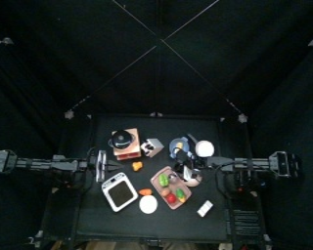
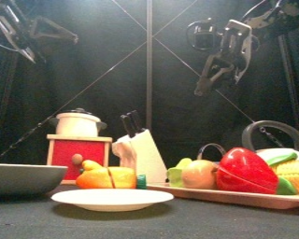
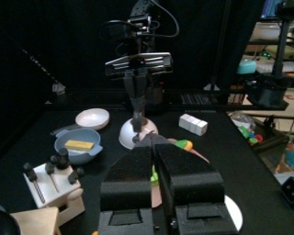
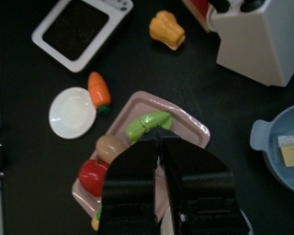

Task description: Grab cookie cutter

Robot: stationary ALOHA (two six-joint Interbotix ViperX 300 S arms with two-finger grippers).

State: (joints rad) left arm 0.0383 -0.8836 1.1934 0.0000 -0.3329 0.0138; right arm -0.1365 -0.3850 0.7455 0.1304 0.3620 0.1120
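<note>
Right pincer [image 3: 139,115]: jaws pressed almost together, nothing between them, pointing down, hanging well above the table
Cookie cutter [image 3: 133,139]: best guess only, the pale rounded piece at the end of the veg tray [image 4: 175,112]; you can't be sure from any view, so check before you commit
Where it lies from pincer: in the left wrist view the right pincer's tips overlap it, no gap showing between them, but no contact
Right wrist view: jaws cover that end of the tray, so you see only parts of the piece itself from there
Long axis: can't tell; it reads round, and the front view shows a grey hoop above the tray's right end that may be the same piece standing on edge
Nearer arm: right, by far
Left pincer [image 3: 156,151]: back on its own side, raised, well apart from the tray
Neighbours: red pepper [image 2: 243,170] and onion [image 4: 109,147] crowd the tray close by
Next move, as I judge it: you open the right jaws first, then drop straight down
Risk: shut jaws coming down would just knock it over
</note>
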